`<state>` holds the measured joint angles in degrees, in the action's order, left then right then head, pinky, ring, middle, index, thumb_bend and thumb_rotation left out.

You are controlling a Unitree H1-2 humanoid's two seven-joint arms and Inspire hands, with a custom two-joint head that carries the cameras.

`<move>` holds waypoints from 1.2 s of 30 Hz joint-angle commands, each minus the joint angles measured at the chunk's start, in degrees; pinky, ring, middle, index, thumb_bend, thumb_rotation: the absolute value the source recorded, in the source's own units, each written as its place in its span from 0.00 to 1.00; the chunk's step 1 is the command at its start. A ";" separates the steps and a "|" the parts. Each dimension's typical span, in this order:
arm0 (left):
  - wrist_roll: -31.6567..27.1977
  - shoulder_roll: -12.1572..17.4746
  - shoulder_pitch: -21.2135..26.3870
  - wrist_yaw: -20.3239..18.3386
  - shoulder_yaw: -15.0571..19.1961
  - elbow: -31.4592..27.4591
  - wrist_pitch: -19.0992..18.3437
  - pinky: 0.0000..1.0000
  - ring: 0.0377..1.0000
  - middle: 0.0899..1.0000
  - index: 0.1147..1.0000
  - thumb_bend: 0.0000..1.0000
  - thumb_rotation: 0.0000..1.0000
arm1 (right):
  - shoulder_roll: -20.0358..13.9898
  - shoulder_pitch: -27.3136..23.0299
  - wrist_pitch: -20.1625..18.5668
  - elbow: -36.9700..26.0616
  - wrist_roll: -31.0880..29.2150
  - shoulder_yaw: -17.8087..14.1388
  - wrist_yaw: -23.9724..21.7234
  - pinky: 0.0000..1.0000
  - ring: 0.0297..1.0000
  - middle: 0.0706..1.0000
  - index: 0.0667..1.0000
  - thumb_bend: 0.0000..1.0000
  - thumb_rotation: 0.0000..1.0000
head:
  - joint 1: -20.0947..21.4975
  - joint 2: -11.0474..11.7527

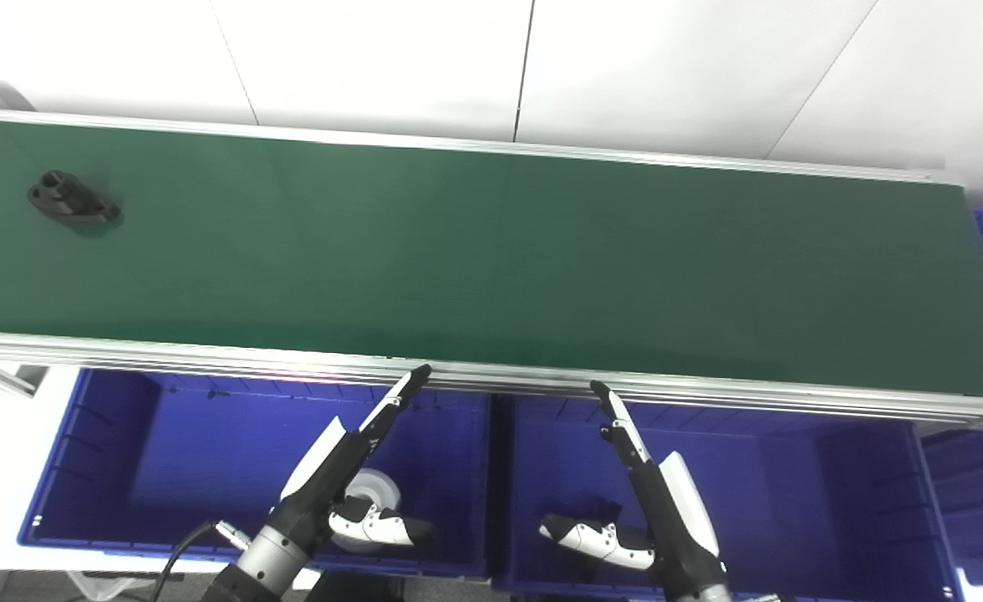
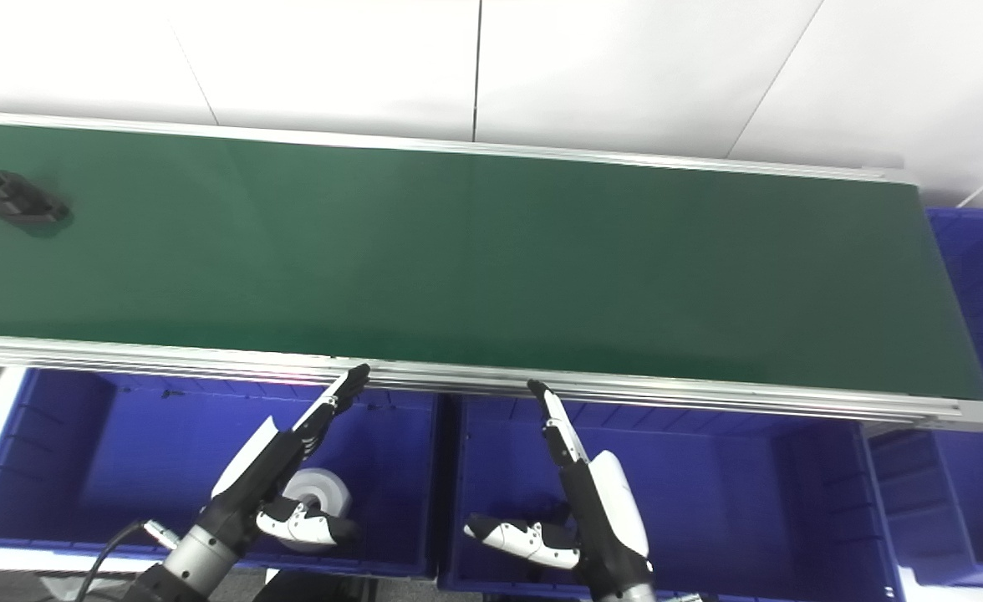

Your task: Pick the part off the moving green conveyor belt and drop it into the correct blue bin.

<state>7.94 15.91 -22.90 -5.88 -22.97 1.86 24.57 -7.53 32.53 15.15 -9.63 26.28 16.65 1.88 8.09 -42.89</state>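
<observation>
A small black part point(image 1: 72, 201) with two holes lies on the green conveyor belt point(image 1: 491, 259) at its far left. Both hands hover below the belt's near rail, above the blue bins. My left hand point(image 1: 349, 468) is open, its fingers stretched up toward the rail and its thumb out to the right, over the left blue bin point(image 1: 124, 468). Over the middle blue bin point(image 1: 792, 493) my right hand point(image 1: 642, 493) is open too, fingers straight and thumb spread to the left. Neither hand holds anything, and both are far from the part.
A white round part point(image 2: 320, 493) lies in the left bin under my left hand. A third blue bin point(image 2: 980, 276) stands at the belt's right end. An aluminium rail point(image 1: 709, 393) runs along the belt's near edge, just above the fingertips.
</observation>
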 commanded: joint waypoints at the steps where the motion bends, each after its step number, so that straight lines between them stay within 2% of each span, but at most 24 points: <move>1: -0.72 0.90 0.51 0.98 0.04 -0.65 2.35 1.00 1.00 1.00 1.00 0.91 0.58 | 0.34 -0.08 3.11 -0.50 -0.24 0.16 1.15 0.92 0.99 1.00 1.00 0.82 0.62 | 0.12 0.07; 6: -0.19 2.00 0.67 1.64 1.12 -0.81 2.35 1.00 1.00 1.00 1.00 0.92 0.60 | 0.84 -0.06 2.74 -0.39 -0.59 0.24 1.33 0.90 0.98 1.00 1.00 0.83 0.62 | 0.80 -0.04; 11: -1.99 3.71 -0.12 -1.52 1.89 -1.30 2.34 1.00 1.00 1.00 1.00 0.92 0.60 | 1.25 0.03 3.18 0.12 0.27 0.31 2.26 0.87 0.97 1.00 1.00 0.83 0.64 | 0.61 0.03; 15: -3.80 4.12 -0.98 -3.32 2.83 -1.68 2.30 1.00 1.00 1.00 1.00 0.93 0.61 | 1.46 0.10 3.77 0.39 -0.89 0.48 2.15 0.90 0.98 1.00 1.00 0.83 0.62 | 0.71 0.08; 19: -2.62 4.02 -2.01 -3.59 3.38 -2.92 2.31 1.00 1.00 1.00 1.00 0.94 0.65 | 1.43 0.36 3.16 -0.25 -0.35 0.35 2.07 0.89 0.97 1.00 1.00 0.83 0.63 | 0.63 -0.01; 24: -4.67 3.79 -5.02 -5.55 3.28 -5.77 2.17 1.00 1.00 1.00 1.00 0.93 0.64 | 0.38 0.31 3.63 -0.45 -1.33 -0.07 1.51 0.92 0.98 1.00 1.00 0.82 0.63 | -0.48 0.00; 32: -2.40 0.96 -3.39 -5.28 2.57 -2.87 2.29 1.00 1.00 1.00 1.00 0.94 0.62 | -0.96 0.30 4.78 0.40 -2.56 -0.82 1.65 0.92 0.98 1.00 1.00 0.82 0.62 | -2.12 0.61; 36: -1.05 0.21 -2.64 -4.48 2.19 -1.97 2.33 1.00 1.00 1.00 1.00 0.94 0.60 | -1.30 0.74 5.05 0.36 -3.15 -1.10 1.69 0.92 0.98 1.00 1.00 0.83 0.62 | -4.34 1.88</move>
<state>6.34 15.89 -25.80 -11.46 -20.72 0.29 24.81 -8.51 32.67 16.61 -8.16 23.77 15.78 2.96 3.78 -40.96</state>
